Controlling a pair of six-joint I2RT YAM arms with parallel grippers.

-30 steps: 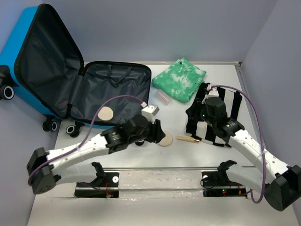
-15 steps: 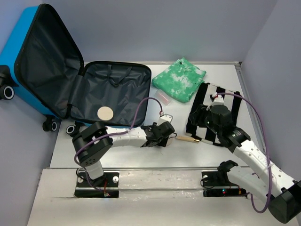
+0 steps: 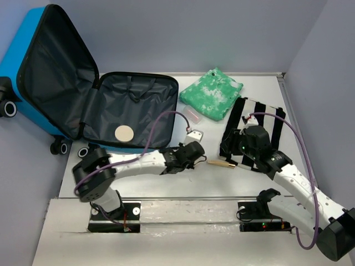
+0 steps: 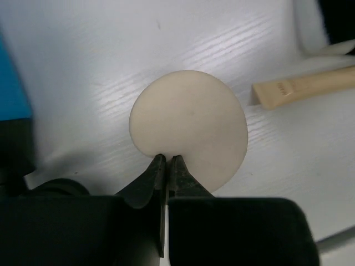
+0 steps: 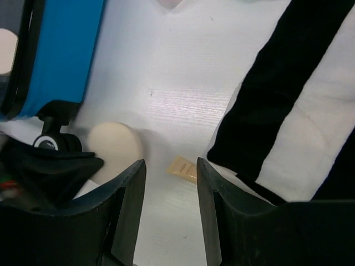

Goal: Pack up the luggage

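Note:
The luggage (image 3: pixel 50 72) lies open at the left, a blue shell with black lining, and a cream disc (image 3: pixel 124 133) lies in its near half. Its blue side also shows in the right wrist view (image 5: pixel 61 55). My left gripper (image 3: pixel 195 159) is low on the table, right of the luggage. In the left wrist view it (image 4: pixel 167 160) is shut on the near edge of a second cream disc (image 4: pixel 188 127). My right gripper (image 3: pixel 236 151) is open and empty, hovering over a small tan tube (image 3: pixel 222 164), which lies between its fingers in the right wrist view (image 5: pixel 183 168).
A black-and-white striped garment (image 3: pixel 260 124) lies under my right arm. A folded green cloth (image 3: pixel 212 93) sits at the back. A small pink item (image 3: pixel 192 116) lies between the cloth and the luggage. The luggage wheels (image 3: pixel 84 152) stand at the table's left edge.
My left arm has lowered, and its gripper has settled on the cream disc. My right gripper has moved nearer and slightly left, toward the tube.

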